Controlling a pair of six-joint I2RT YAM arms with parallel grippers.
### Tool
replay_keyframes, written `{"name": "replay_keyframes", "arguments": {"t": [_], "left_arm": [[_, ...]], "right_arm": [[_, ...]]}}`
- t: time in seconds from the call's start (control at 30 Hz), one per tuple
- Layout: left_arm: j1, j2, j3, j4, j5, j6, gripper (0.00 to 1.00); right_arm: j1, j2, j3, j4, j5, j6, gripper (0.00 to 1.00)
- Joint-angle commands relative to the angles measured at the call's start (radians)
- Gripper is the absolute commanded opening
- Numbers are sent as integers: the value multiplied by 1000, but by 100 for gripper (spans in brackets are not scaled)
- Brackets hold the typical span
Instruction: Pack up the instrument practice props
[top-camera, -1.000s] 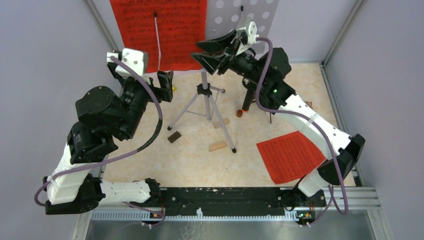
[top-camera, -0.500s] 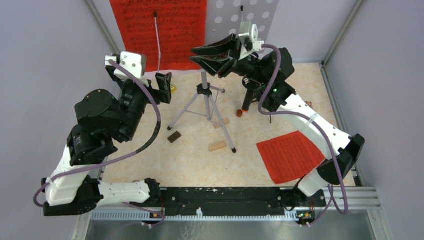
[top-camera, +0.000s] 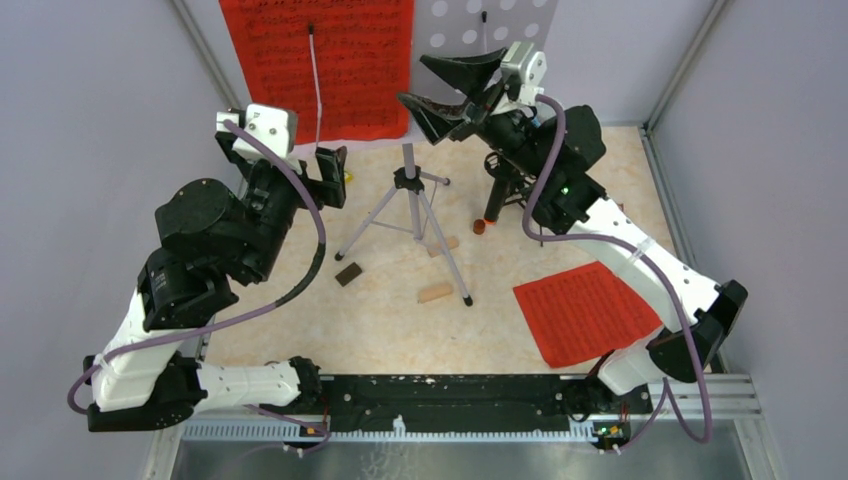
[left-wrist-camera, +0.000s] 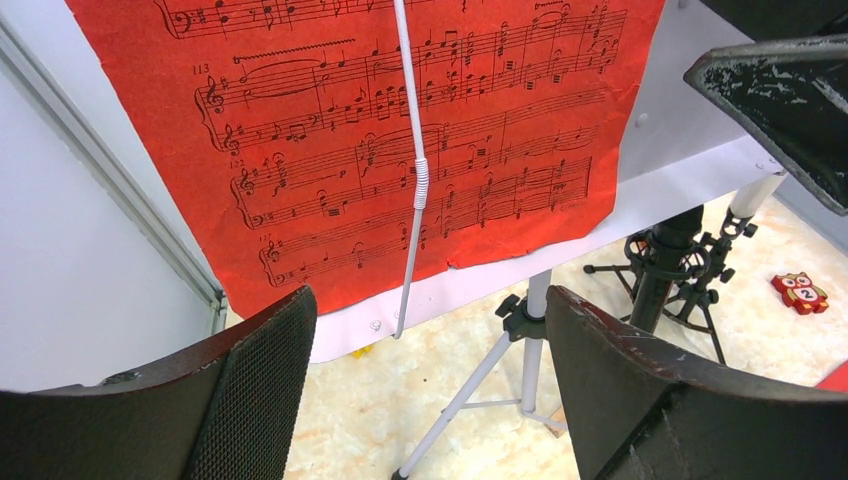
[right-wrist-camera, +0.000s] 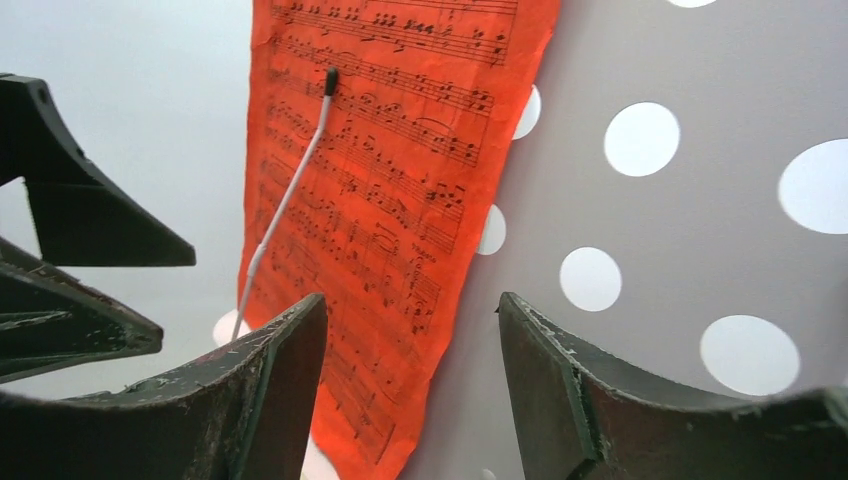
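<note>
Both open, left hand (left-wrist-camera: 429, 318) and right hand (right-wrist-camera: 412, 312) face the red music page (left-wrist-camera: 510, 120) on the grey perforated plate (right-wrist-camera: 700, 250)

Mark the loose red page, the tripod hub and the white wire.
loose red page (top-camera: 580, 312), top view, sheet centre
tripod hub (top-camera: 405, 180), top view, black collar
white wire (left-wrist-camera: 421, 184), left wrist view, coiled section
</note>
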Motion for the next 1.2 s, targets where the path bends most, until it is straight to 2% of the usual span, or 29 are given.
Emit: {"name": "replay_keyframes", "arguments": {"t": [0.0,0.13,0.47,0.73,0.87,0.93,1.07,1.17], "left_arm": [[3,-10,2,50,8,-18,89],[3,-14,0,45,10,-24,89],[1,-20,-6,27,8,-48,89],[1,-42,-48,92,-39,-37,98],[2,-59,-94,145,-60,-24,99],[2,-62,-99,158,-68,-16,99],[2,-70,-102,178,-72,-4,99],[3,-74,-103,181,-70,-1,99]], "right_arm": [[8,-11,69,-34,62,-29,64],[7,12,95,-59,64,-24,64],[7,99,210,-159,-61,41,59],[7,135,256,-167,-150,82,44],[7,138,257,-164,-152,91,37],[7,133,253,-170,-137,88,37],[7,102,205,-151,-72,86,46],[7,88,181,-155,-24,97,46]]}}
